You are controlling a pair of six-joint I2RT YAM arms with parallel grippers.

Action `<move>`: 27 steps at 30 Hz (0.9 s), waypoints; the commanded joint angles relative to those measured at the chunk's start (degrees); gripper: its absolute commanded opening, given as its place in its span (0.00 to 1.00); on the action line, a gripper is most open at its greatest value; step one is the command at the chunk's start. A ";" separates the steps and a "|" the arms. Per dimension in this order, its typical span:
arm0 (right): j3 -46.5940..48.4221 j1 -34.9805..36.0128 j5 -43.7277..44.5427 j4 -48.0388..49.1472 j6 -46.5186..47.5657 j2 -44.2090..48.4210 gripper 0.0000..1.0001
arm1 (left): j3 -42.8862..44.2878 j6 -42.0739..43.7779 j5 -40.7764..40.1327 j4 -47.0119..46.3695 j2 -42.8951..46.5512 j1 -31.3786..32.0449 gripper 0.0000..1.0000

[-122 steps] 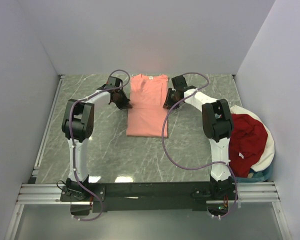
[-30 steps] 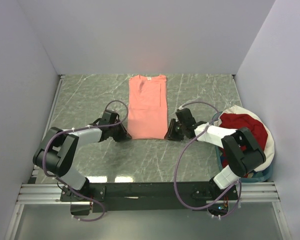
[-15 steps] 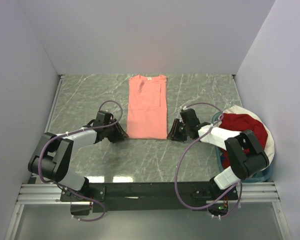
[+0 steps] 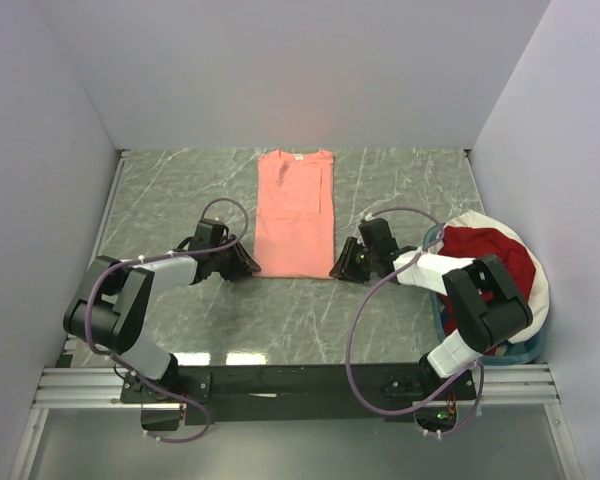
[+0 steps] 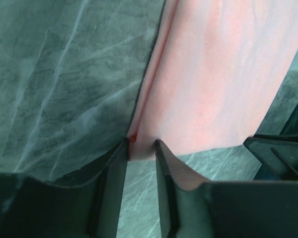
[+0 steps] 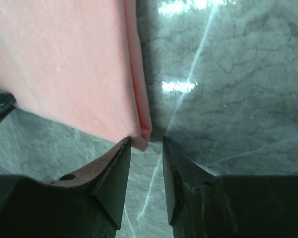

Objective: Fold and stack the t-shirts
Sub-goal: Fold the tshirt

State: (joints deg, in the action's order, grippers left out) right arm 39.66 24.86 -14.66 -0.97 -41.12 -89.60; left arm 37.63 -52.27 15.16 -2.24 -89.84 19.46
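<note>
The salmon-pink t-shirt (image 4: pixel 294 215) lies centred on the table (image 4: pixel 410 180), a folded strip with its long axis near to far. Its near-left corner sits between the parted jaws of the left gripper (image 5: pixel 139 148). Its near-right corner lies just ahead of the right gripper (image 6: pixel 146 144), likewise unclenched.

Table (image 4: pixel 400 190): grey-green marble-patterned top, smooth and glossy, with bright glare patches in the right wrist view. Salmon-pink t-shirt (image 4: pixel 295 215): soft, matt knit cloth. Dark red t-shirt (image 4: pixel 492 268), right of frame: matt cloth. Left gripper (image 5: pixel 141 145) and right gripper (image 6: pixel 145 144): dark fingers (image 5: pixel 111 173), matt, plastic-looking. Rail (image 4: pixel 90 385), bottom edge: bare, dull-sheen metal.
</note>
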 commanded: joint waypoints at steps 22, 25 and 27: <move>-8.19 0.80 -1.34 4.05 -0.89 7.59 0.00 | -8.35 -0.37 -3.73 5.57 11.16 2.24 0.01; -12.74 1.77 -1.34 2.73 -1.24 13.38 0.00 | -12.30 -1.95 -5.31 8.29 19.58 3.65 0.01; -14.60 3.16 -0.99 1.41 -1.94 18.74 0.00 | -14.06 -3.27 -5.93 9.62 23.47 5.31 0.01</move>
State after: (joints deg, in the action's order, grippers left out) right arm 27.49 26.79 -17.50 3.38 -43.48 -77.08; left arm 25.91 -54.19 12.97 2.57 -71.94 23.51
